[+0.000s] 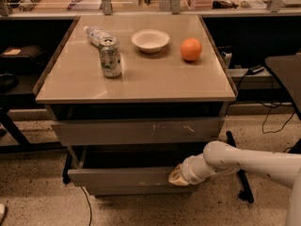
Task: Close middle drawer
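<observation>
The middle drawer (pixel 117 178) is the lower, wide grey-brown one. It stands pulled out from the table, with its dark interior (pixel 131 157) showing above its plain front. My gripper (pixel 177 176) is at the end of the white arm that comes in from the right. It sits against the right part of this drawer's front. The drawer above (pixel 117 132), with pale scratch marks near its centre, is also slightly out.
On the table top (pixel 141 81) stand a can (pixel 110 57), a lying plastic bottle (pixel 95 33), a white bowl (pixel 150 40) and an orange (pixel 191 49). A dark table (pixel 284 72) is at the right. A cable (pixel 87 206) runs over the speckled floor.
</observation>
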`<move>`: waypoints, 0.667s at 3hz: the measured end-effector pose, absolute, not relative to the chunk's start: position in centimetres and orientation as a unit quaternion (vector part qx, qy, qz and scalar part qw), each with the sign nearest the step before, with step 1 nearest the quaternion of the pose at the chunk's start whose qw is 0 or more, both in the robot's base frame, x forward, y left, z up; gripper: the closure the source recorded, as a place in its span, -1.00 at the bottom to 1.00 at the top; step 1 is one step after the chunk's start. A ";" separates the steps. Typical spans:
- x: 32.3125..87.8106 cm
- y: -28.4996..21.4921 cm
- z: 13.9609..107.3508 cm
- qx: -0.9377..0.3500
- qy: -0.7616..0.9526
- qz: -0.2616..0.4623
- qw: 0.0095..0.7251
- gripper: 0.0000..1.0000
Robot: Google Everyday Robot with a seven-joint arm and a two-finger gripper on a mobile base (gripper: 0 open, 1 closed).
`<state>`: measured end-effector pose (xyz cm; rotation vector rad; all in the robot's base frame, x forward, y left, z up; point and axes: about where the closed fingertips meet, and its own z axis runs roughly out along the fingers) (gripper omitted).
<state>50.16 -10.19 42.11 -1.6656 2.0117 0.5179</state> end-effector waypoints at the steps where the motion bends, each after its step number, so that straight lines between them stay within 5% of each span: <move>1: 50.2 -10.2 42.1 -0.608 0.734 0.189 0.237 -0.30; 2: 50.2 -10.2 42.1 -0.608 0.734 0.189 0.237 -0.79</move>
